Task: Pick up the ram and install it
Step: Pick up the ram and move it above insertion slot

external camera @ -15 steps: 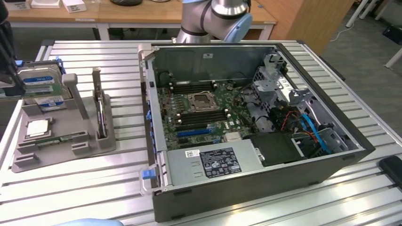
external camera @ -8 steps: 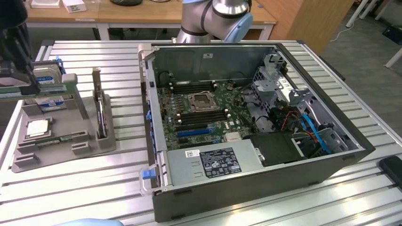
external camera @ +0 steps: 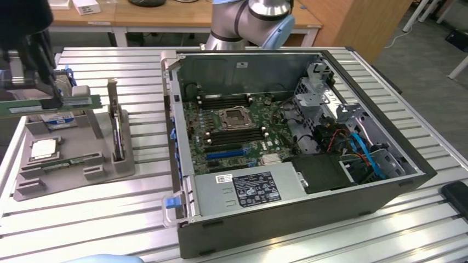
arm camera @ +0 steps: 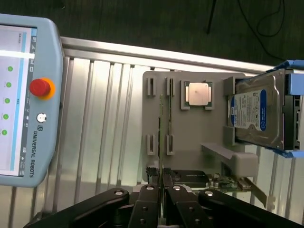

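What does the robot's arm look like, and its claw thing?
The arm is a round silvery-grey tube with a light blue cap on its joint. The gripper is black, made of jointed metal bars with small round bolts, ending in two slim fingers.

ram (external camera: 73, 102) above tray (external camera: 66, 179); computer case (external camera: 292, 230) on the exterior view's right.

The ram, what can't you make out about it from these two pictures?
- Wrist view: the ram is edge-on in the hand, so its chips and contacts are hidden.
- One end of the ram runs off the exterior view's left edge.
- Exterior view: the ram partly hides the hard drive.
- Exterior view: the latches on the memory slots are too small to judge.
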`<state>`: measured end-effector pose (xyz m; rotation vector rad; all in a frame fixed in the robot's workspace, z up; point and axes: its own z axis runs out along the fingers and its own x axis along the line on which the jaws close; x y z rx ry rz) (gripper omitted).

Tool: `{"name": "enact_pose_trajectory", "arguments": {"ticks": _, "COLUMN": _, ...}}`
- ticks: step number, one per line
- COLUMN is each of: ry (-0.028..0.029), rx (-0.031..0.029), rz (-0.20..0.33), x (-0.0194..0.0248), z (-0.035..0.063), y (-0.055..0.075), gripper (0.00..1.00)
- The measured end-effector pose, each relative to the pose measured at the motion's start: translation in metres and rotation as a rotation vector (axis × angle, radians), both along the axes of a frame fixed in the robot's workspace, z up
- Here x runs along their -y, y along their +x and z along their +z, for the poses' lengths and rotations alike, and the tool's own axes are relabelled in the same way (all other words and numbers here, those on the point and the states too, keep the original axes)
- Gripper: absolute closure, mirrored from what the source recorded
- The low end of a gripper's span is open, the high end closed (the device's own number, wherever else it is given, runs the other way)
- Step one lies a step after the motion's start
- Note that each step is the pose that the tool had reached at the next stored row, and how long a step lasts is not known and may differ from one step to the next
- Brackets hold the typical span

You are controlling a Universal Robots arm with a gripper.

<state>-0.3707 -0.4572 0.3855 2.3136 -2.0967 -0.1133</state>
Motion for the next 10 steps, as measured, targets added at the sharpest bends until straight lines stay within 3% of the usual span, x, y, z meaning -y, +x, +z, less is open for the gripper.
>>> {"name": "enact_pose_trajectory", "arguments": {"ticks": 10, "ry": 0.0169, "rx": 0.0, "rz": 0.0, "x": 0.0, "z": 0.0002, "y": 0.035, "gripper": 0.87}}
